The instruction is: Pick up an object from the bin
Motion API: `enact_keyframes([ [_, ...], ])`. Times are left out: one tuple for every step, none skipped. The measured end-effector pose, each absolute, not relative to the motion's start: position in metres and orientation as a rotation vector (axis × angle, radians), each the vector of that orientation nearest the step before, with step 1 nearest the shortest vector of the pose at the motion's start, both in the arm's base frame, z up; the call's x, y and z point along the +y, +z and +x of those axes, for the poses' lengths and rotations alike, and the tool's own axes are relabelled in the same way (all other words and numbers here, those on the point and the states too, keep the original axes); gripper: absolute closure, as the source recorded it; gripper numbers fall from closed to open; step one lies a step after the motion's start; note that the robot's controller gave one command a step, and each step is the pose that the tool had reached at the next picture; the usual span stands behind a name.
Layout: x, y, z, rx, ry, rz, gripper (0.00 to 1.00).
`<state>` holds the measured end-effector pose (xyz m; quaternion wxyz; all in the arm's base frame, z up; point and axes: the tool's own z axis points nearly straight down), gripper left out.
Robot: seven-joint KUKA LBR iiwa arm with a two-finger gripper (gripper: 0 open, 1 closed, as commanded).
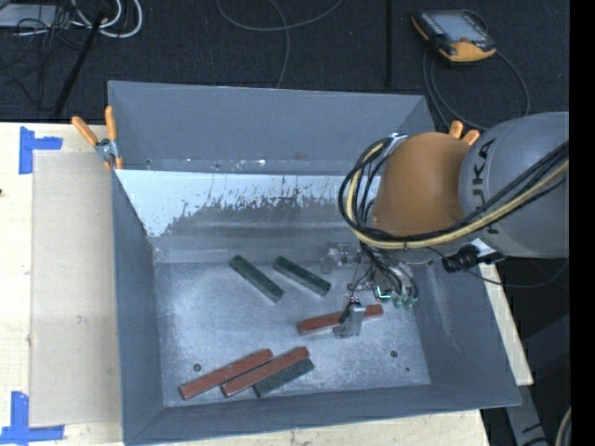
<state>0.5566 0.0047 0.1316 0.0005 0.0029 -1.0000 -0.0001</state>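
My gripper (351, 320) hangs low over the right middle of the bin floor, its tip down at a reddish-brown flat bar (323, 322) that lies nearly level there. The tip covers the bar's right part, and the bar's right end shows again past it. A dark green bar (301, 275) lies just up and left of the gripper, slanting down to the right. Another dark green bar (257, 278) lies left of that one at much the same slant.
Near the bin's front left lie two long reddish-brown bars (226, 373) (266, 368) side by side, with a dark green bar (284, 377) against them. The arm's orange cover and cables overhang the bin's right side.
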Motion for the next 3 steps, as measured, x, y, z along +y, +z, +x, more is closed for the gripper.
enact_keyframes([
  [0.005,0.132,0.557,-3.141,0.0,0.009,0.0],
  [-0.022,0.094,0.545,-3.142,-0.001,0.107,0.0],
  [-0.032,0.122,0.538,-3.132,-0.001,0.167,0.0],
])
